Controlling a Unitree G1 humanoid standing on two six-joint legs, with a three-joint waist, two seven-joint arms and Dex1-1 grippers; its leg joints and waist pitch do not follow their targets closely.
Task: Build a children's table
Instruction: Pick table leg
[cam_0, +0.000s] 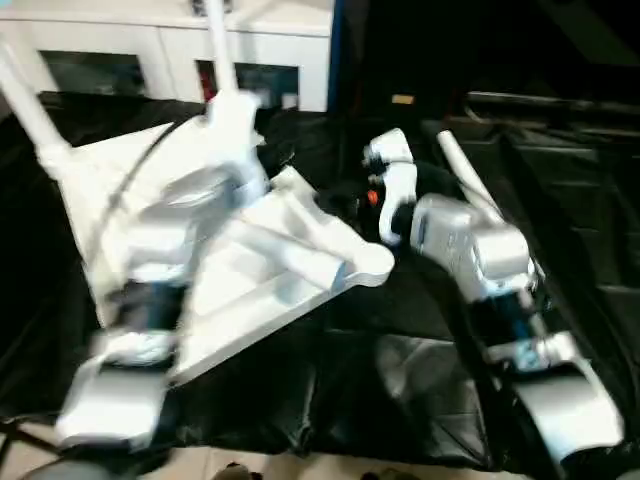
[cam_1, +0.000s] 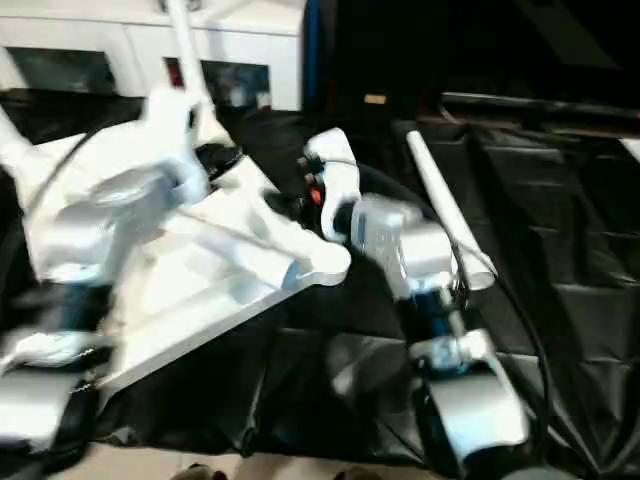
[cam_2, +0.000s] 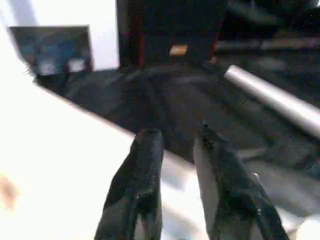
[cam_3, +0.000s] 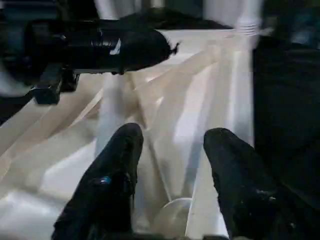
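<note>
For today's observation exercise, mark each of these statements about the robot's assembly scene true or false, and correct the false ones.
1. The large white plastic ribbed tabletop lies underside up on black sheeting. True.
2. One long white tapered tube leg lies loose on the sheeting. True.
3. No legs stand in the tabletop. False: upright legs rise from its far corners.
4. The right gripper clamps the loose leg. False: it is open above the ribs.

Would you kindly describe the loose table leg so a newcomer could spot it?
Start at the white tabletop lying underside-up on the black sheet. Beyond the right forearm lies a white leg, flat on the sheet. Unlike the other legs, it stands in no socket.
</note>
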